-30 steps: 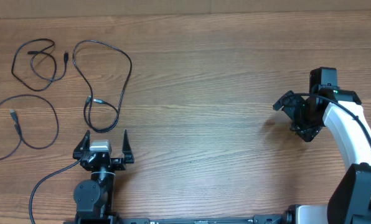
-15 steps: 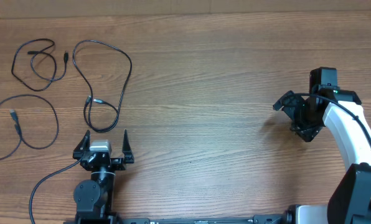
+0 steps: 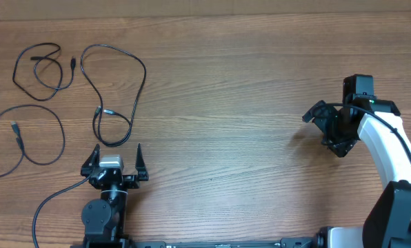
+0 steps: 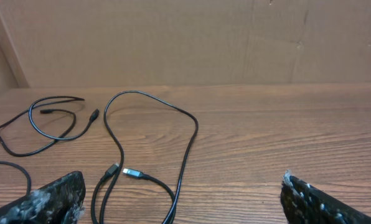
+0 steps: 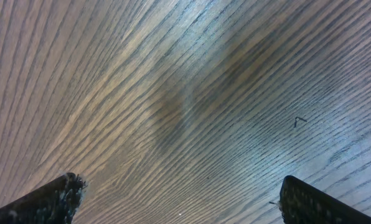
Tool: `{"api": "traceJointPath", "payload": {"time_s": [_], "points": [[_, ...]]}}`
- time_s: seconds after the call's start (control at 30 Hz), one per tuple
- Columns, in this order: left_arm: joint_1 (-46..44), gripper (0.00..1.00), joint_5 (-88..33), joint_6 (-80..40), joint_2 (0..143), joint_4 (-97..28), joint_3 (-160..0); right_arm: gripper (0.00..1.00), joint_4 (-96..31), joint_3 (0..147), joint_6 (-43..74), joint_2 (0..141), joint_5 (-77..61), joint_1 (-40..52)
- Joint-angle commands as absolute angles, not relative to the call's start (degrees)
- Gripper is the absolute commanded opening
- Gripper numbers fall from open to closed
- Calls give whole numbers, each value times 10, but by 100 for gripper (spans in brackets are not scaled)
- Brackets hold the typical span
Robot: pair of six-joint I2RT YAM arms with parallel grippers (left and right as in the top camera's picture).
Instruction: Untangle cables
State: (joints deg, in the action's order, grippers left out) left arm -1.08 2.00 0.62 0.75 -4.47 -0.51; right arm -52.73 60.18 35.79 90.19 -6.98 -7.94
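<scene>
A: Tool state, left first?
B: Left gripper (image 3: 116,148) is released, jaws spread wide, nothing between them. It's at the near side of the table (image 3: 233,96), just behind the bottom of one cable loop. Overhead shows a small gap, no contact.
A: Right?
B: Right gripper (image 3: 323,132) is released too. The wrist view has both fingers out at the frame's bottom corners, with only bare wood grain between. It's over the right side, well apart from everything else.
A: Cables (image 4: 196,129), where?
B: All three are on the far-left part of the table, lying flat, each in its own loose loop. Top-left cable (image 3: 43,71) is a small loop that crosses over itself. Middle cable (image 3: 144,74) is the big tall loop. Its lower end curls back just ahead of the left gripper, with a silver-tipped plug (image 4: 128,171) above that curl. Left-edge cable (image 3: 62,134) makes a round loop and runs off the frame's left side.
A: Any touching each other?
B: Overhead shows gaps between all three. One plug of the top-left cable lies just beside the middle cable's left strand; narrow gap, looks apart.
A: Anything held?
B: No, both tools are empty-handed.
A: Background?
B: Brown cardboard wall (image 4: 173,37) behind the table in the left wrist view.
</scene>
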Motion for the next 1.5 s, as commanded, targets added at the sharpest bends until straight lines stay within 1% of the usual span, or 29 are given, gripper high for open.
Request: {"api": "traceJointPath", "payload": {"time_s": [0.0, 0.1, 0.2, 0.3, 0.67, 0.9, 0.97, 1.03, 1.13, 1.27, 1.47], "points": [[-8, 99, 25, 17, 2, -43, -3, 100, -523, 599, 356, 901, -47, -83], [-8, 100, 25, 17, 2, -43, -3, 100, -525, 598, 356, 891, 5, -81], [-8, 100, 25, 17, 2, -43, -3, 100, -508, 598, 353, 869, 22, -73], [-8, 99, 25, 17, 3, -43, -3, 100, -478, 598, 297, 831, 21, -55], [-8, 99, 25, 17, 3, -43, -3, 100, -421, 587, 176, 691, 21, -25], [-8, 99, 25, 17, 3, -43, -3, 100, -295, 467, 175, 558, 10, -16], [-8, 99, 25, 17, 3, -43, -3, 100, -249, 427, 175, 518, 5, -4], [-8, 100, 25, 18, 3, -43, -3, 100, -173, 359, 166, 447, 4, 20], [-8, 99, 25, 17, 3, -43, -3, 100, -119, 301, 144, 378, 4, 41], [-8, 99, 25, 17, 3, -43, -3, 100, -92, 242, 140, 286, 6, 44], [-8, 100, 25, 17, 3, -43, -3, 100, -96, 199, 84, 186, 6, 44]]}}
